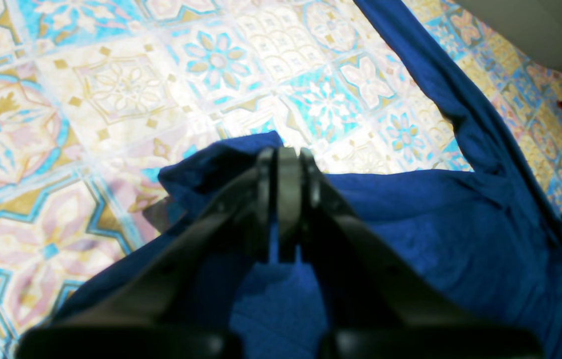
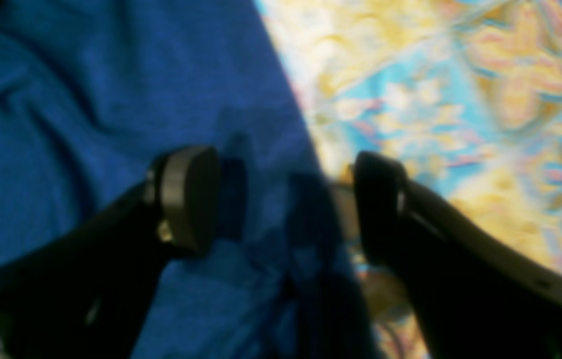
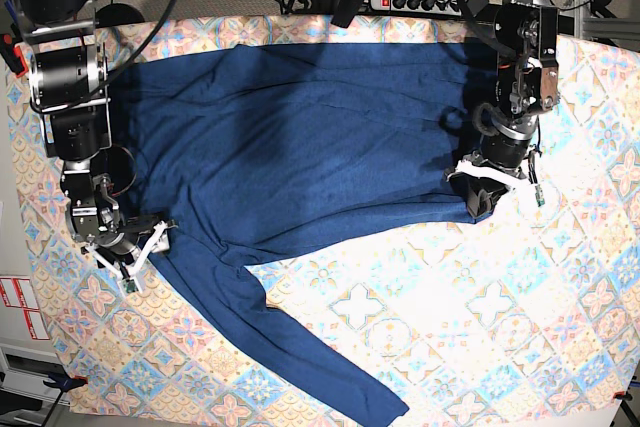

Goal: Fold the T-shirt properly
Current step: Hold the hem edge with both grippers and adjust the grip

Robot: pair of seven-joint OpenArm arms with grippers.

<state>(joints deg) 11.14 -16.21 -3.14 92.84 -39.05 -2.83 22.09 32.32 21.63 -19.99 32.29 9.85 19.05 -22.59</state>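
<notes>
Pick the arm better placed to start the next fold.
Left. The left gripper is already shut on the T-shirt at its edge; the right gripper is open, straddling the other edge over the tablecloth.

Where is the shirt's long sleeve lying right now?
In the base view, the sleeve trails from the T-shirt beside the right gripper diagonally toward the tablecloth's bottom edge.

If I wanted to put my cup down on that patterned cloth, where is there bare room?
The widest bare patch of the tablecloth lies below the T-shirt body's lower edge, to the right of the trailing sleeve. A narrower strip runs along the right edge. It is crowded around the left gripper, clamped on the shirt's corner, and the open right gripper.
</notes>
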